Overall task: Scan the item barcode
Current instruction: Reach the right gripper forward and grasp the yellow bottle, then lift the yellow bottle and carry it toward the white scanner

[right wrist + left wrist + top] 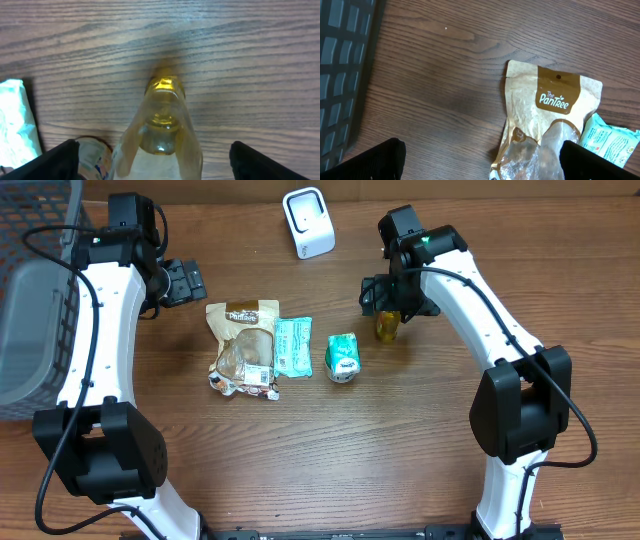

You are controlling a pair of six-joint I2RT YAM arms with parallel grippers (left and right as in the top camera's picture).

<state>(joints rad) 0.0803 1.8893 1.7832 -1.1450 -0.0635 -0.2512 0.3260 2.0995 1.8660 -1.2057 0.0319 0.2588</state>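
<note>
**Overhead view.** My left end effector (190, 282) hangs over the counter (420, 440), near the top edge of a brown pouch (243, 340) and beside a gray basket (30, 290). My right end effector (392, 308) is positioned over a small yellow bottle (388, 328). The bottle rests on the counter just right of a green pack (343, 357) and a teal packet (293, 345). A white scanner (308, 222) sits at the far edge, well apart from the bottle.

**Left wrist view.** My left fingers (365, 160) appear in the two lower corners, spread wide. The pouch lies ahead, toward the right finger.

**Right wrist view.** My right fingers (50, 160) are spread wide. The bottle lies between them, with a gap on each side, so it is not gripped.
</note>
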